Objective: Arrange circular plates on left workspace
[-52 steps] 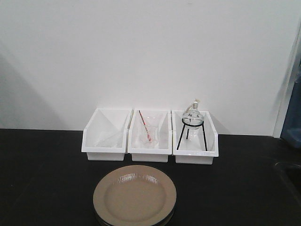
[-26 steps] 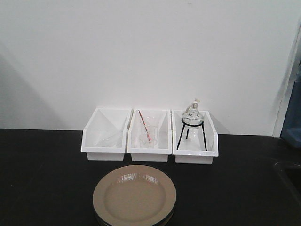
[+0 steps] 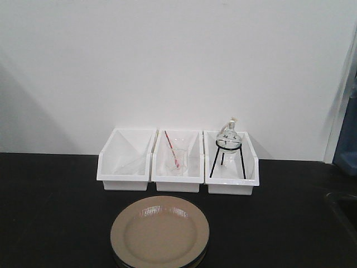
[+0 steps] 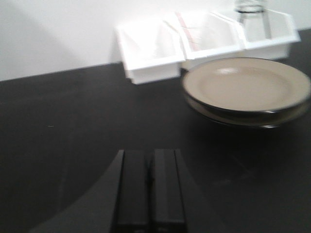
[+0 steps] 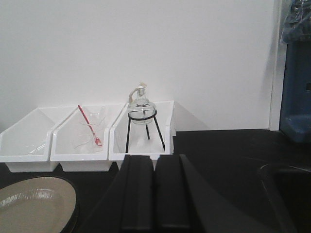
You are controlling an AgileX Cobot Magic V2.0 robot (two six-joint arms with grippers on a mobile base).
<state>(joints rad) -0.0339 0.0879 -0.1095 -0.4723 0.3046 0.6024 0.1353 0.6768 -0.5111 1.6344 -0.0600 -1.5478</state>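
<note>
On my left the table is bare, which is where the plates belong. My left tool hangs pinched together, empty. The circular plates sit stacked at centre, before the white bins. My right tool is likewise closed, empty.

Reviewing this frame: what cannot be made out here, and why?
- Lower tan round plate: mostly covered by the top tan plate; front view crops the stack's near edge.
- Left white bin contents: clear glass, too faint.
- Right gripper: finger bases cut off by the bottom edge.
- Black sink basin: cropped at right.
</note>
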